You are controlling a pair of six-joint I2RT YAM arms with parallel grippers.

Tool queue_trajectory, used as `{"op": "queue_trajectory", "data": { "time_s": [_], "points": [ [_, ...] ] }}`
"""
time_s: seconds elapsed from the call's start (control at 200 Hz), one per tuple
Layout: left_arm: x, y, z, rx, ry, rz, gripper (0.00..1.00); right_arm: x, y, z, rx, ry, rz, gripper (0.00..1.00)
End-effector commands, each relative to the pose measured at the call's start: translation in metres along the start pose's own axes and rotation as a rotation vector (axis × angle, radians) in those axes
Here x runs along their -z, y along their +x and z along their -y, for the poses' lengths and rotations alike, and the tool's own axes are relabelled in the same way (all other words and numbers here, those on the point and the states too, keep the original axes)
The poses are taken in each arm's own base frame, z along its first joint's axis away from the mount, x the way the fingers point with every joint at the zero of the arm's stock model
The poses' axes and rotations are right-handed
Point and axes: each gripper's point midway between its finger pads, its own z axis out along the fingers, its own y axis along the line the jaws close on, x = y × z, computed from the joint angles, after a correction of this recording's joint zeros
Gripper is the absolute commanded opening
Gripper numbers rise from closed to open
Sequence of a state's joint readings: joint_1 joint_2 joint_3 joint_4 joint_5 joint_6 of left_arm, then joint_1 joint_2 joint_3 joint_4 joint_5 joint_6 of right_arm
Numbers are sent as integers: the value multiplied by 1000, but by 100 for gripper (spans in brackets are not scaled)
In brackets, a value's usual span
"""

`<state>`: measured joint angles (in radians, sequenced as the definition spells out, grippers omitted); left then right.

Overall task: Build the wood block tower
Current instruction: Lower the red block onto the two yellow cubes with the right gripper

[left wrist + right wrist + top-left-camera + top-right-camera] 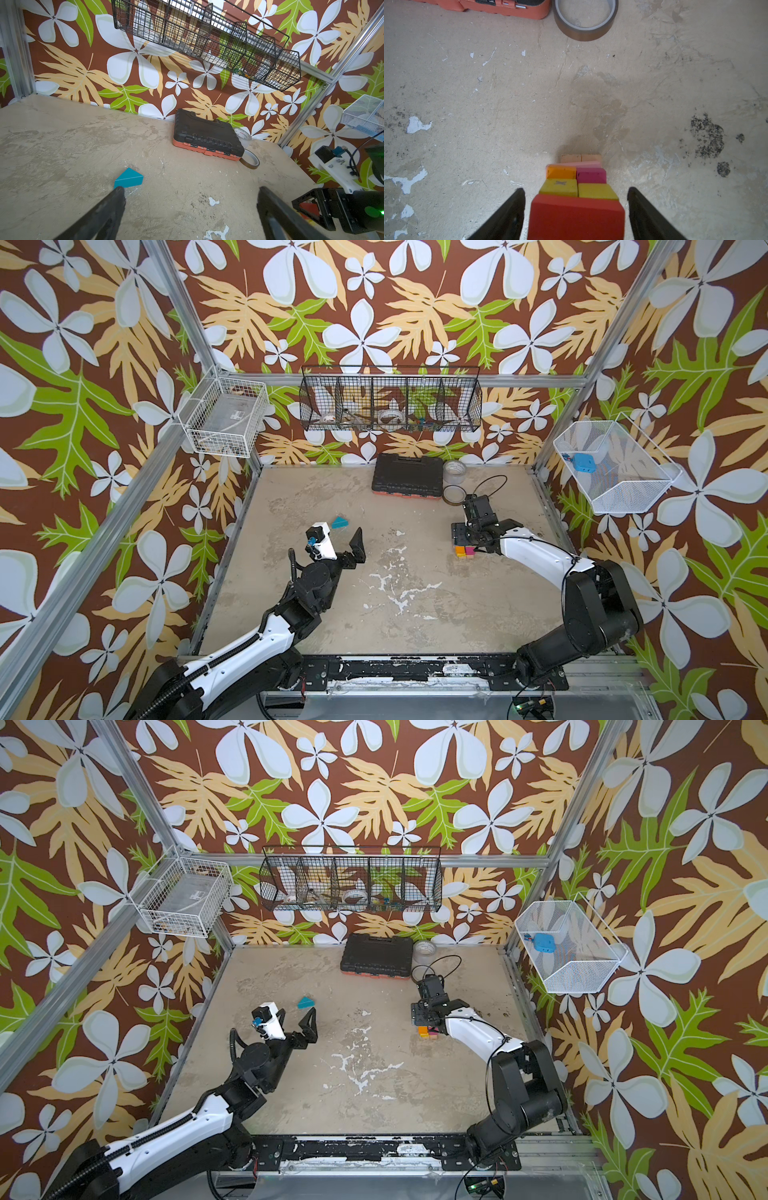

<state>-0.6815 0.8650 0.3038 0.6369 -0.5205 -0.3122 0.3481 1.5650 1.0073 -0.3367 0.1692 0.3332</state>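
The tower [464,551] stands on the right of the table. In the right wrist view it shows a red brick [576,218] on top, then two yellow cubes [559,188], orange [561,172] and magenta [591,175] bricks, a pink one [581,164] and plain planks [580,158] lowest. My right gripper [575,189] hangs over the tower, open, with a gap on each side of the red brick. The teal wedge [340,521] [129,178] lies alone on the left. My left gripper [191,188] [343,537] is wide open and empty high above the table, its fingertips well clear of the wedge.
A black tool case [407,477] lies at the back wall, with a brown tape roll [585,20] and a clear tape roll [455,470] beside it, behind the tower. Wire baskets hang on the walls; the right one [623,497] holds a blue gadget [582,462].
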Motion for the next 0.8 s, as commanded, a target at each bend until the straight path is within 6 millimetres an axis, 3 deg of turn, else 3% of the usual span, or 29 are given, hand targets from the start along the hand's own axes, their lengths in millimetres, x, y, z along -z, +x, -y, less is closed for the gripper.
{"op": "queue_trajectory", "data": {
  "time_s": [0.0,0.1,0.305,0.476,0.796],
  "points": [
    [0,-9,1,21,-6,28,100,1,1,2,-4,12,-1,79],
    [-1,-8,1,20,-4,26,100,0,4,2,-7,9,-3,82],
    [-1,-7,3,19,5,21,100,2,10,-3,-13,-38,13,100],
    [-1,-8,3,18,8,21,100,4,14,-4,-8,-53,26,100],
    [1,-12,3,21,7,32,100,-12,30,3,-5,-4,-28,100]
  ]
}}
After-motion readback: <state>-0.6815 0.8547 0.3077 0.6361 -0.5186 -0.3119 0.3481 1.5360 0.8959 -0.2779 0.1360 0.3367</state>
